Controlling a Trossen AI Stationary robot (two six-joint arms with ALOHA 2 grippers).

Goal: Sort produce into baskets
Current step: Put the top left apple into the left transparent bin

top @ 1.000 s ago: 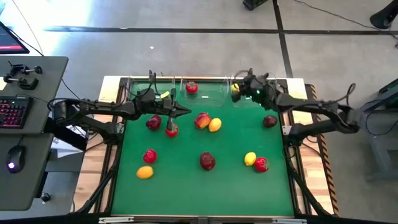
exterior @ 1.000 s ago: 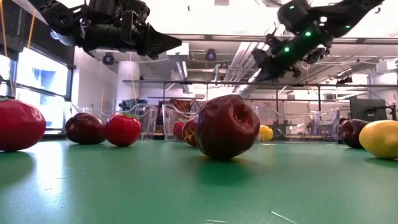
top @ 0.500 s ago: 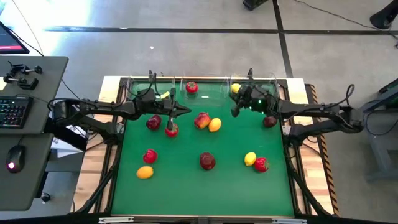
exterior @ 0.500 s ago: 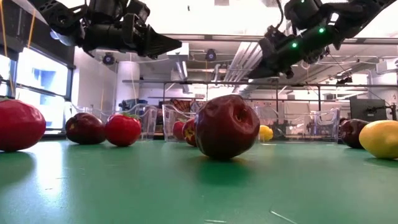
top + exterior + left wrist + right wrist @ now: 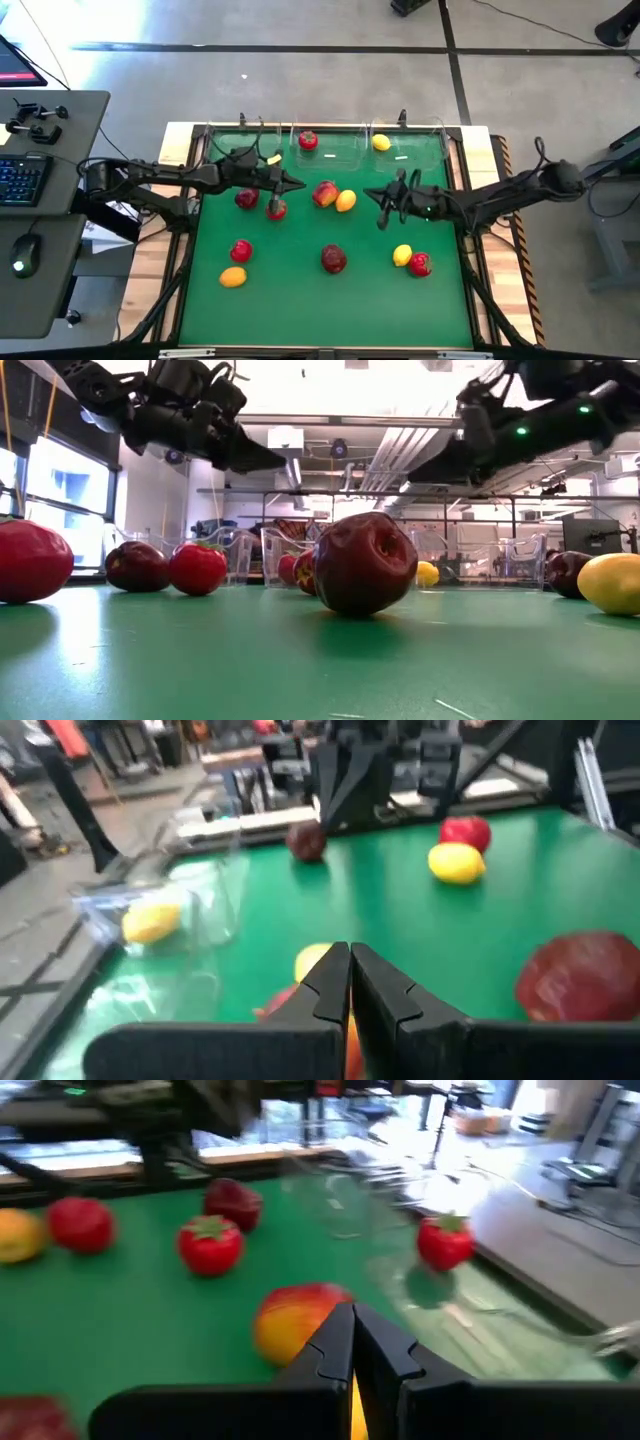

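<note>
Over mid-mat, right hand (image 5: 381, 193), pressed together, has left the lemon (image 5: 381, 142) in the basket (image 5: 408, 152).

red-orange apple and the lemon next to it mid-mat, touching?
Cannot tell. In the high view the red-orange apple and lemon sit edge to edge with no visible gap; no view shows contact plainly.

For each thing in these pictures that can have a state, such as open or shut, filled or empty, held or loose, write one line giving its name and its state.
Left tool: shut, holding nothing, above the mat.
Right tool: shut, holding nothing, above the mat.
Middle basket: holds one green-topped red fruit.
Right basket: holds one lemon.
Left basket: holds nothing.
Dark apple: loose on the green mat.
</note>
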